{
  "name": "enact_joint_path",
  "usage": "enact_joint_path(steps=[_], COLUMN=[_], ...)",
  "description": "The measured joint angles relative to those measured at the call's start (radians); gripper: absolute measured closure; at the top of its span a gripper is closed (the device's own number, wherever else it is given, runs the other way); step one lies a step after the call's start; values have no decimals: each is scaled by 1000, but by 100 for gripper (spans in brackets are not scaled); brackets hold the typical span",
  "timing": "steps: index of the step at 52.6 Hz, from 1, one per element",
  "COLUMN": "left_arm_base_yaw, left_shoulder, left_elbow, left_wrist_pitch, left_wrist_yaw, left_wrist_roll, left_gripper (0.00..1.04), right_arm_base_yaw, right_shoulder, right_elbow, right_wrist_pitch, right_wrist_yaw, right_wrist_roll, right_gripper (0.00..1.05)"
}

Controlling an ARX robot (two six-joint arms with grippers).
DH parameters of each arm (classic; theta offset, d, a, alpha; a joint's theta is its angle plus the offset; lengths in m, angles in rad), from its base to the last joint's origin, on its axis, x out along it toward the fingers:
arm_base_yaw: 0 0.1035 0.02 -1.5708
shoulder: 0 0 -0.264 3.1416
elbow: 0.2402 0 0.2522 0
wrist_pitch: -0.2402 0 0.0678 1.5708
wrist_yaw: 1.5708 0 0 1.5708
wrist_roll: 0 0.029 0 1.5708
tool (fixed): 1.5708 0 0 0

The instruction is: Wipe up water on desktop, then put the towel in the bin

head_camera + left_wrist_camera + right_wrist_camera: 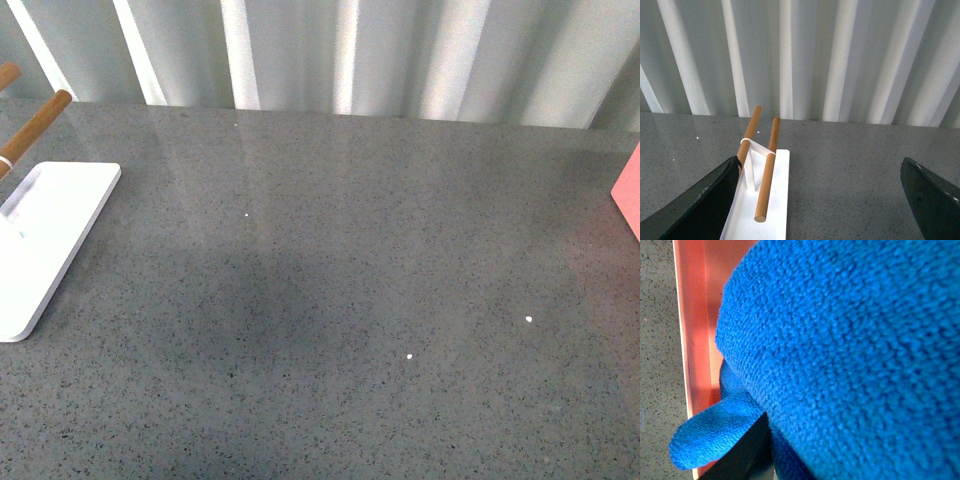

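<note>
towel [850, 355]: soft, floppy, light; best pinched at a fold | right jaws: hidden, cannot tell | left jaws: spread, empty

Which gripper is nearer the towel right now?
Right. The towel fills the right wrist view, over the pink bin. The left gripper hangs by the white rack, no towel there.

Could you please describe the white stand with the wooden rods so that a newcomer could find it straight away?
Start from the wide grey speckled desktop in front of the pale corrugated wall. At its left edge in the front view lies a flat white rectangular base. Two brown wooden rods slant up from it, held by a white upright; nothing else here has wood, and the pink bin sits at the opposite edge.
</note>
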Motion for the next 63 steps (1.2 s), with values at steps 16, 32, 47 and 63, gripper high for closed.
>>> enact_joint_path(steps=[16, 32, 47, 63], left_arm_base_yaw=[0, 0, 0, 0], left_shoulder=[0, 0, 0, -2], left_elbow=[0, 0, 0, 0], left_wrist_pitch=[0, 0, 0, 0], left_wrist_yaw=[0, 0, -2, 0], left_wrist_roll=[0, 0, 0, 0], left_gripper=[7, 7, 7, 7], right_arm_base_yaw=[0, 0, -13, 88], right_shoulder=[0, 0, -147, -380], right_elbow=[0, 0, -439, -835], right_wrist_pitch=[0, 0, 830, 1600], right_wrist_yaw=[-1, -1, -462, -441], right_wrist_roll=[0, 0, 224, 320], right_gripper=[5, 7, 32, 87])
